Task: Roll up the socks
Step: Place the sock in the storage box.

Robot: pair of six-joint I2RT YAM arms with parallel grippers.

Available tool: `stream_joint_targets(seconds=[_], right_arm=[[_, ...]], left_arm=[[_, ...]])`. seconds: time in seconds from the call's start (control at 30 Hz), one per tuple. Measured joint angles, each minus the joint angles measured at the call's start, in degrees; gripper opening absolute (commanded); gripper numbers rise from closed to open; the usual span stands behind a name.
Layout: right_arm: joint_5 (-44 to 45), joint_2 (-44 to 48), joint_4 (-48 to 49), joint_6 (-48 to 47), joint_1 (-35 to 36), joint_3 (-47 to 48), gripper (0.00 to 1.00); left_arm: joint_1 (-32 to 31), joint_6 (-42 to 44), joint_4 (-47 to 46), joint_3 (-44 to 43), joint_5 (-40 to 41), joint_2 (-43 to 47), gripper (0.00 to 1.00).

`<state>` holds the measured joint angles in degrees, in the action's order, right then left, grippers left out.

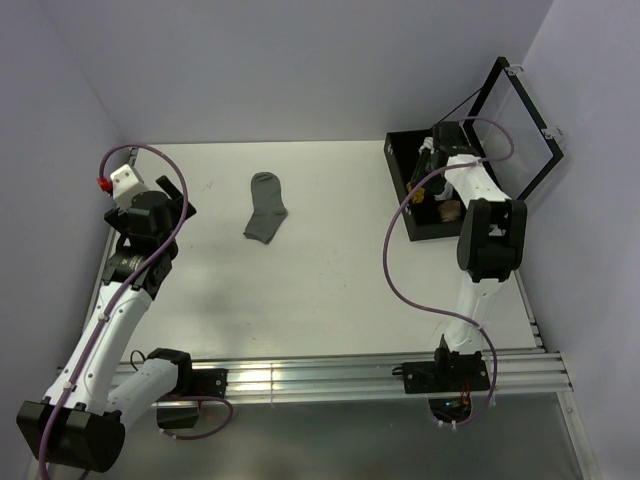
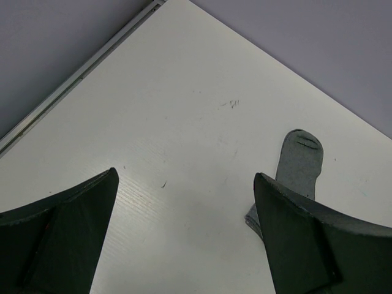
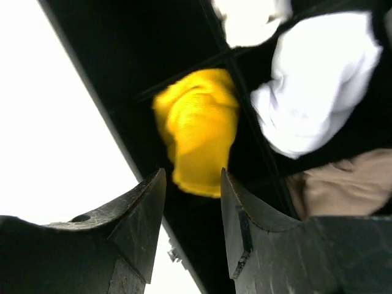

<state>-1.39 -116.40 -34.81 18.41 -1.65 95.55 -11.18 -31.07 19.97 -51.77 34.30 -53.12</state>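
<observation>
A plain grey sock (image 1: 266, 207) lies flat on the white table, left of centre; the left wrist view shows the grey sock (image 2: 300, 162) partly behind my right-hand finger. My left gripper (image 1: 172, 208) hovers over the table's left side, open and empty (image 2: 186, 174). A mustard-yellow sock bundle (image 3: 199, 128) rests inside the black box (image 1: 400, 165). Over that box my right gripper (image 1: 436, 172) is open, its fingertips (image 3: 193, 173) just short of the yellow bundle and not clamping it.
The black box (image 3: 122, 73) at the back right has dividers and a raised clear lid (image 1: 520, 120). A white sock bundle (image 3: 318, 86) and a tan one (image 3: 343, 184) sit in neighbouring compartments. Walls close in the table on the left, back and right.
</observation>
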Motion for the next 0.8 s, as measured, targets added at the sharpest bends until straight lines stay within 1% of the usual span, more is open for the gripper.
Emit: stream_joint_targets(seconds=[0.17,0.37,0.63,0.8], right_arm=[[0.3,3.5,1.2,0.2,0.0,0.0,0.43],[0.3,3.9,2.5,0.9,0.0,-1.3,0.4],[-2.2,0.4,3.9,1.7,0.0,-5.4,0.34],[-3.7,-1.0,5.7,1.7,-0.2,-5.9,0.33]], left_arm=[[0.0,0.0,0.0,0.0,0.0,0.0,0.97],[0.0,0.0,0.0,0.0,0.0,0.0,0.97],[0.0,0.0,0.0,0.0,-0.5,0.4,0.97],[0.0,0.0,0.0,0.0,-0.9,0.8,0.97]])
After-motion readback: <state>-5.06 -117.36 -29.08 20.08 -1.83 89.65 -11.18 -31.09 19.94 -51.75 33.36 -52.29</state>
